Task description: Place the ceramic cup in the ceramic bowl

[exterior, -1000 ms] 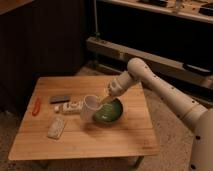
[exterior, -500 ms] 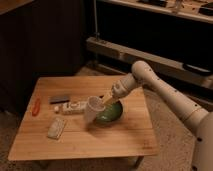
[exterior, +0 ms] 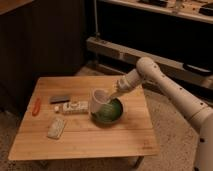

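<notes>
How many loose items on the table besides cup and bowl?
4: orange item at the left edge, dark flat item behind a white printed bottle, pale packet nearest the camera. The gripper holds the ceramic cup over the ceramic bowl's rim; these may hide more.

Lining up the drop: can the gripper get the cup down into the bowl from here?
Probably yes. The gripper holds the cup tilted over the left rim of the bowl. Nothing shows inside the bowl, and the bottle lies outside it to the left.
</notes>
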Controlling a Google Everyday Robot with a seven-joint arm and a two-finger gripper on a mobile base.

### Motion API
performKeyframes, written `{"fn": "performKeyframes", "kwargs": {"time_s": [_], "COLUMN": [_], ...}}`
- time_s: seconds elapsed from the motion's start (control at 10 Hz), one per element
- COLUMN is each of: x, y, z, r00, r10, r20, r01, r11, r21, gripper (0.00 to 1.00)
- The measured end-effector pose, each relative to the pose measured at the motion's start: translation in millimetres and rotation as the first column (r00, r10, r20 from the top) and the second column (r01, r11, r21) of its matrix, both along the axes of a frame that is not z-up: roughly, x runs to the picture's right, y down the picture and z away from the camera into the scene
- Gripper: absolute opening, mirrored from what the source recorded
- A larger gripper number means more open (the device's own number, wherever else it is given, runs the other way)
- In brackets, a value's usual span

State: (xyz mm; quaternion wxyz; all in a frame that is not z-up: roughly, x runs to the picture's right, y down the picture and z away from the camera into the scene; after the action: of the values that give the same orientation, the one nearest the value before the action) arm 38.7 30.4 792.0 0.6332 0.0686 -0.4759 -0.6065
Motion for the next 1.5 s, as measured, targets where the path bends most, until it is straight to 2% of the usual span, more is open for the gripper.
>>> {"fn": "performKeyframes", "kwargs": {"time_s": [0.3, 0.7, 0.9, 1.1, 1.3, 1.5], "x": [14, 28, 39, 45, 42, 37], "y": [-15, -21, -16, -13, -1, 11], "z": [-0.7, -5.3, -8.4, -7.9, 5.6, 16.0], "r00": [0.998, 0.996, 0.993, 0.992, 0.992, 0.991], "r10": [0.004, -0.025, -0.036, -0.029, -0.018, -0.020], "r20": [-0.057, -0.089, -0.108, -0.122, -0.126, -0.132], "r01": [-0.003, 0.025, 0.033, 0.024, 0.015, 0.018], "r11": [0.9997, 0.9997, 0.9991, 0.9988, 0.9996, 0.9997], "r21": [0.025, 0.002, -0.028, -0.042, -0.022, -0.017], "gripper": [0.01, 0.01, 0.01, 0.07, 0.00, 0.00]}}
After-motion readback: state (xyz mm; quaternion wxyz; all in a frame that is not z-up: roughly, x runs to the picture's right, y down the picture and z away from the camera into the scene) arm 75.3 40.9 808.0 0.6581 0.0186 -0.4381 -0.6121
